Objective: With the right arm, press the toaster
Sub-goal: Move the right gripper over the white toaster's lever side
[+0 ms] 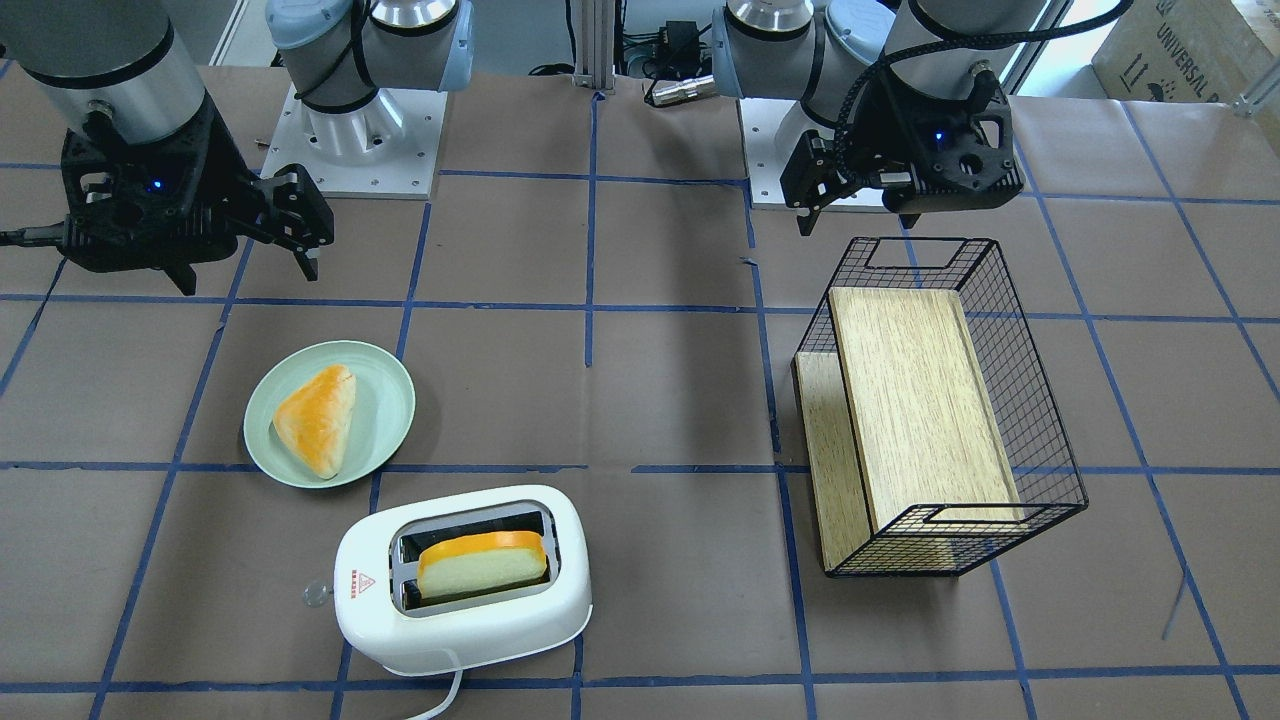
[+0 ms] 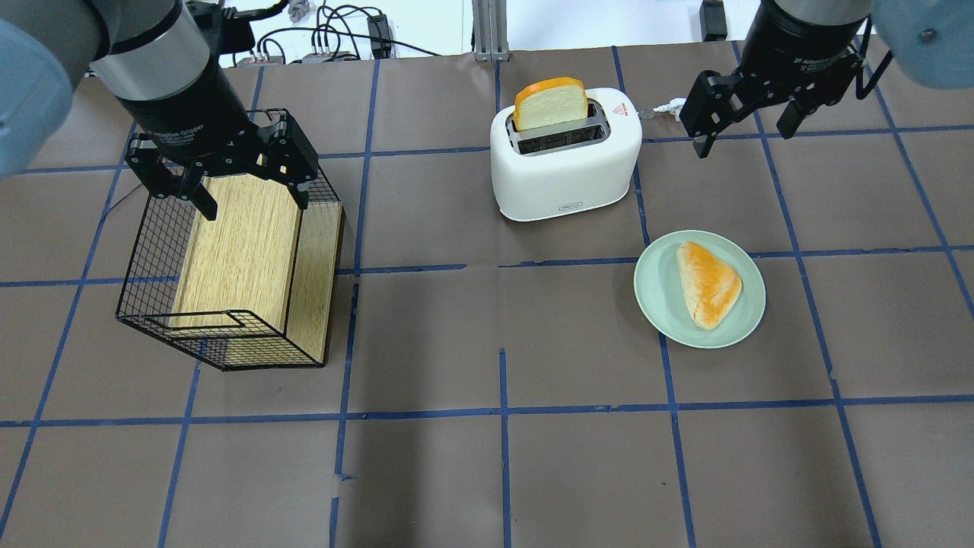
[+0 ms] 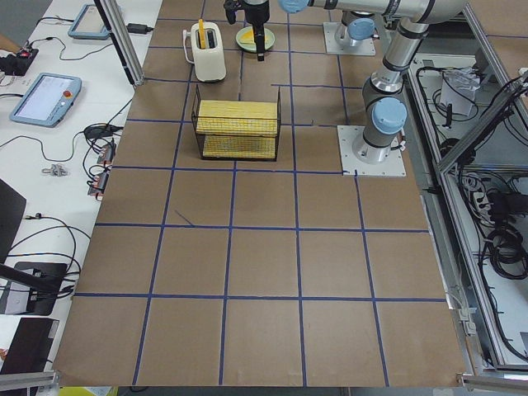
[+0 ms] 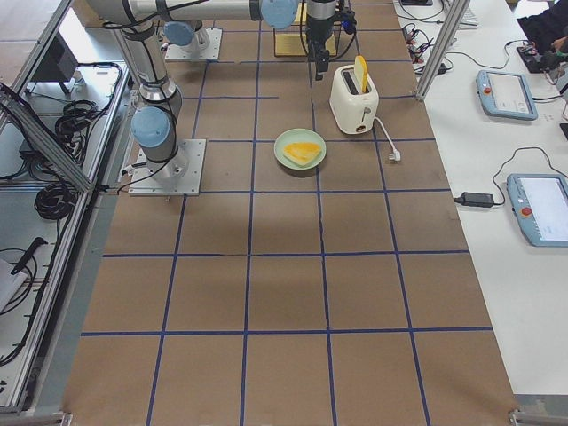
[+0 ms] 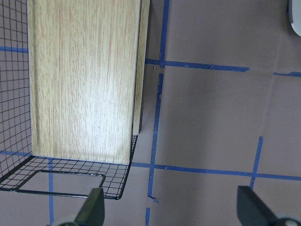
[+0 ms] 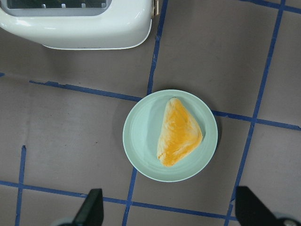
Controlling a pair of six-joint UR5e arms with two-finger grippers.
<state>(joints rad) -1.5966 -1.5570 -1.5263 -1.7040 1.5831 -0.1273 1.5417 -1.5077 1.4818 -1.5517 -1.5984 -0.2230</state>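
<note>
The right gripper (image 2: 744, 137) hangs open in the upper right of the overhead view, fingers apart w/ nothing btw. them, above bare table. From it the toaster (image 2: 567, 167) lies to the left in that frame, at upper centre, near but not touching. In the right wrist view only part of the toaster shows, at upper left, so the gripper is not over it. The toaster's long axis runs approx. left-right in the overhead frame. The lever knob (image 1: 313, 593) sticks out of the short end that faces the right gripper, i.e. the near end. A toast slice (image 2: 549, 103) stands high in one slot, so I judge the lever is not pressed yet. The move looks short: sideways to the knob, then down. The left gripper (image 2: 253, 202), also open, hovers over the wire basket (image 2: 148, 266) at far left, well apart from the toaster.
</note>
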